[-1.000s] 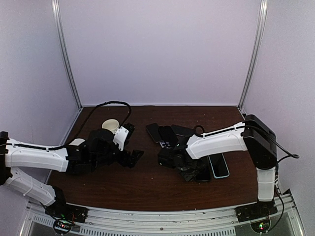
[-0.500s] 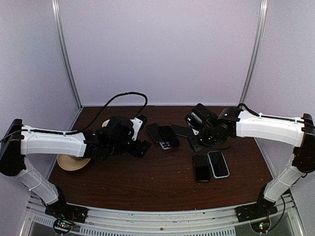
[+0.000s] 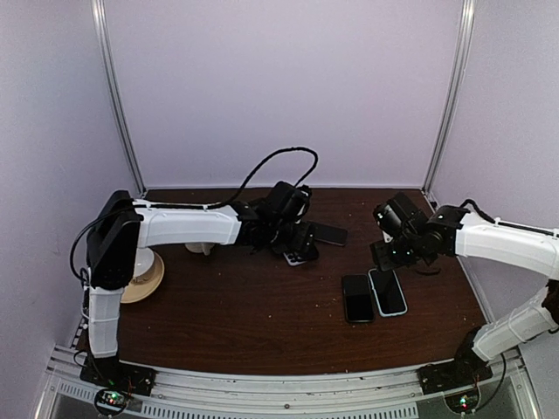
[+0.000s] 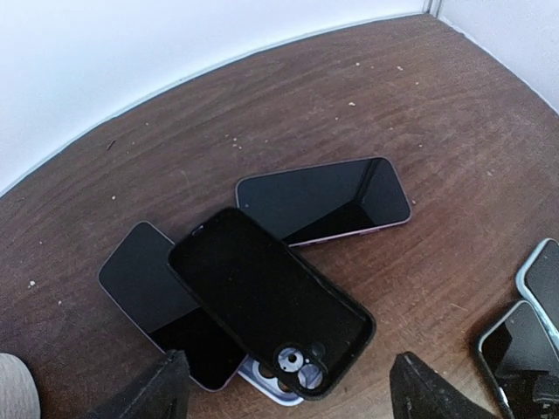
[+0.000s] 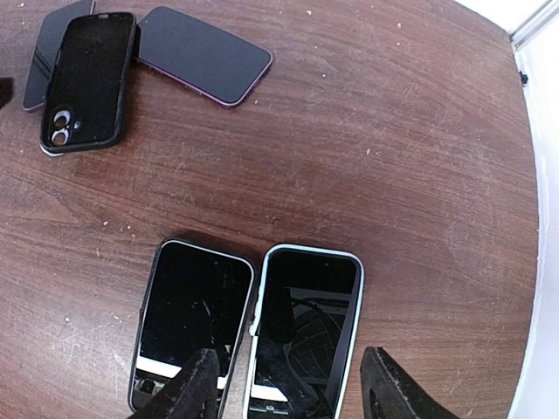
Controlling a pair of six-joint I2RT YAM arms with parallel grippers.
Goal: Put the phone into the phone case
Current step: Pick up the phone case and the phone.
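The left gripper has reached from the near left to above the black rubber phone case. The right gripper has withdrawn farther to the right of it.

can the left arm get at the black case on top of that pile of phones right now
Probably yes. The left claw hovers open right above the black case, which lies topmost on the phones with nothing covering it or standing between it and the fingers.

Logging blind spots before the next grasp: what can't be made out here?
- Left wrist: black case covers much of the phone beneath.
- Left wrist: right edge cuts off another phone.
- Right wrist: fingertip hides part of the dark-rimmed phone's near end; bottom edge cuts off the pale-rimmed phone's.
- Top: left gripper hides most of that case.
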